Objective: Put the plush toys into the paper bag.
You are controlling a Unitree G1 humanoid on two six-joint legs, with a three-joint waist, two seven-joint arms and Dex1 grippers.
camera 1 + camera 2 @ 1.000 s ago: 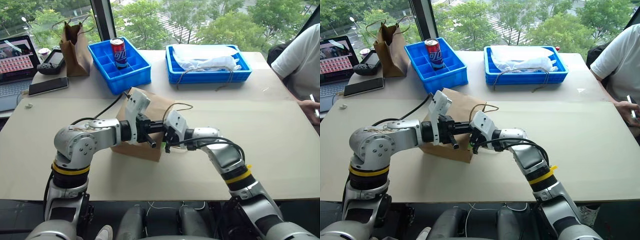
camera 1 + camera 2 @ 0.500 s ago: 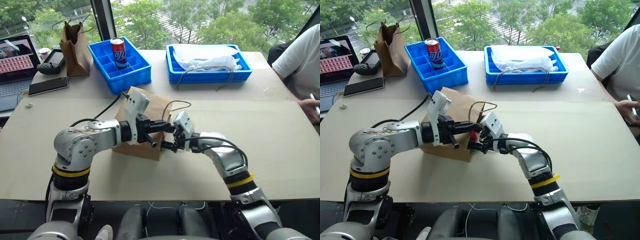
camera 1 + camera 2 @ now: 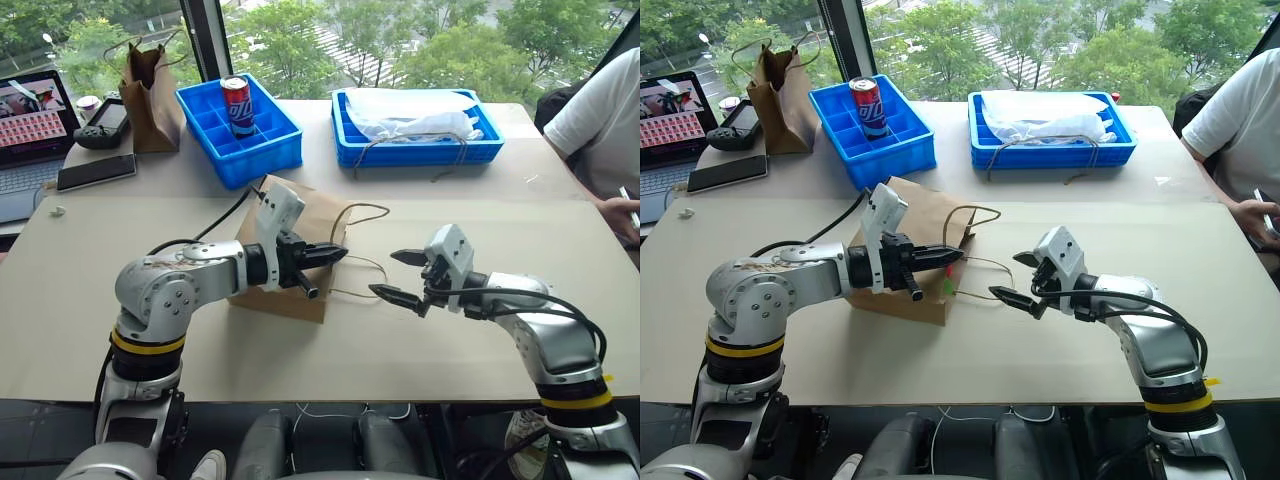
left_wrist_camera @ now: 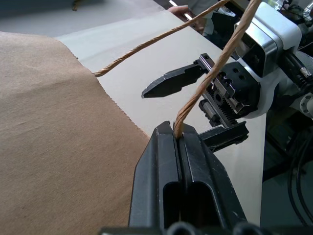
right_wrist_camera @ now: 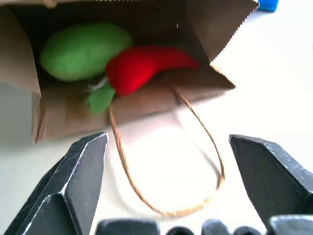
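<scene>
The left gripper (image 3: 331,253) pinches a twine handle (image 4: 210,73), propping open the wide light-brown paper bag (image 3: 300,225) (lying sideways); red chili plush (image 5: 146,66) and green plush (image 5: 83,49) sit inside, right gripper (image 3: 405,276) spread empty nearby.

Office or lab test space: big beige tabletop (image 3: 515,259) by tall windows (image 3: 420,40) looking down on trees (upper floor, seemingly). Open laptop (image 3: 30,130), phone (image 3: 96,171) and handheld controller (image 3: 105,122) at the far left corner. Blue plastic bins (image 3: 240,130) hold props. A person's sleeve (image 3: 600,110) at the tabletop's right edge.
</scene>
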